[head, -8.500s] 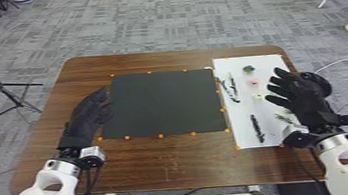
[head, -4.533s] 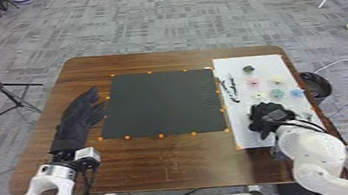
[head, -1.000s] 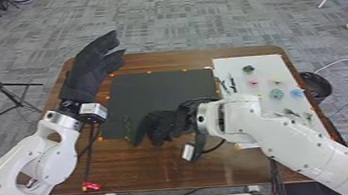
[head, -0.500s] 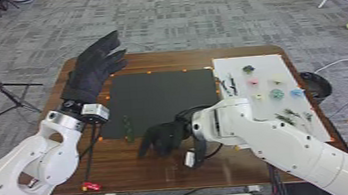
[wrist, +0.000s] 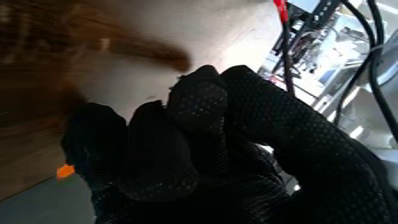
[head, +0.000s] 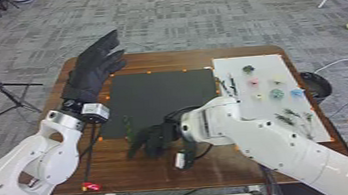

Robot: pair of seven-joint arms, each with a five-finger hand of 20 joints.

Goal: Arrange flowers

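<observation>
In the head view, my right hand (head: 156,138) is over the black mat's near edge, its fingers curled mostly closed. A thin green sprig (head: 127,125) lies upright on the black mat (head: 159,94), just left of that hand. In the right wrist view, my right hand (wrist: 191,145) has curled fingers and thumb with nothing seen between them. My left hand (head: 95,66) is open by the mat's far left corner. On the white sheet (head: 226,64) lie a dark flower (head: 248,69), a pink one (head: 254,80), a teal one (head: 277,94), a light blue one (head: 297,93) and green sprigs (head: 288,116).
Dark stems (head: 228,86) lie along the white sheet's left side. Orange markers edge the mat and sheet. A black round object (head: 316,85) is beside the table's right edge. My right forearm crosses the sheet's near part; the brown table (head: 141,173) surrounds the mat.
My right hand has gone from the white sheet to the mat, then drawn back slightly toward the near edge. The green sprig now lies on the mat. My left hand has moved farther forward.
</observation>
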